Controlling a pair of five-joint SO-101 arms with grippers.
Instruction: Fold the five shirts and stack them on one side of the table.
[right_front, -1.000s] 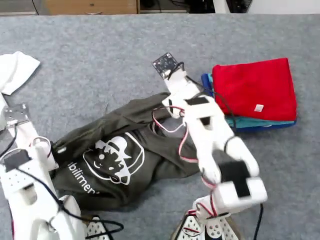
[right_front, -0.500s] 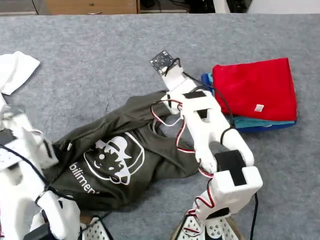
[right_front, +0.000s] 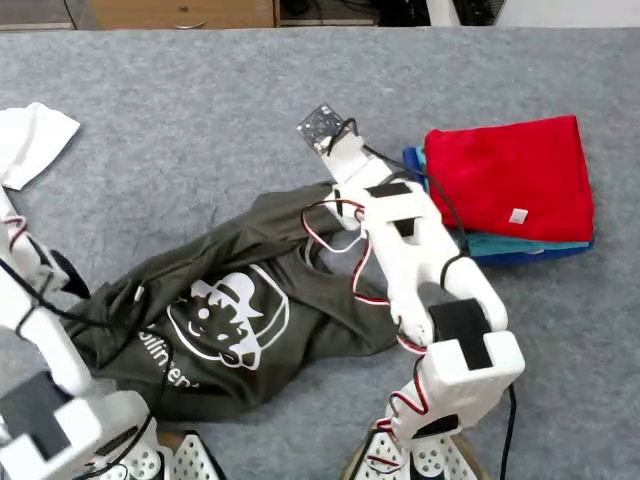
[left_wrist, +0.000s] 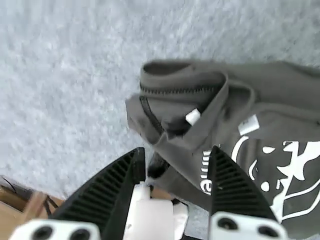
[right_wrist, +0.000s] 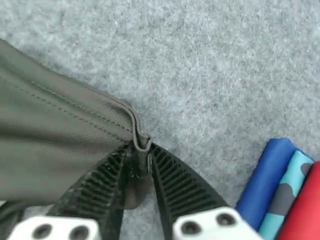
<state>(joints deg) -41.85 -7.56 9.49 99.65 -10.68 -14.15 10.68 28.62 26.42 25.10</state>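
A dark olive shirt (right_front: 240, 310) with a white print lies crumpled in the middle of the grey table. My right gripper (right_wrist: 141, 150) is shut on the cloth (right_wrist: 135, 131) at the shirt's far right edge, also seen from above as the right gripper (right_front: 338, 190). My left gripper (left_wrist: 177, 150) stands open just over the bottom hem at the shirt's left end, beside the left gripper (right_front: 72, 278) in the high view. A folded stack with a red shirt (right_front: 510, 180) on top of a teal and a blue shirt (right_wrist: 265, 180) sits at the right. A white shirt (right_front: 30, 140) lies unfolded at the far left.
The table's grey cloth (right_front: 180, 110) is bare across the back and at the front right. Wooden furniture (right_front: 180, 12) runs behind the far edge. Both arm bases stand at the near edge, with loose cables by them.
My left arm has risen and turned, and its gripper now sits at the shirt's bottom end. The right arm held still.
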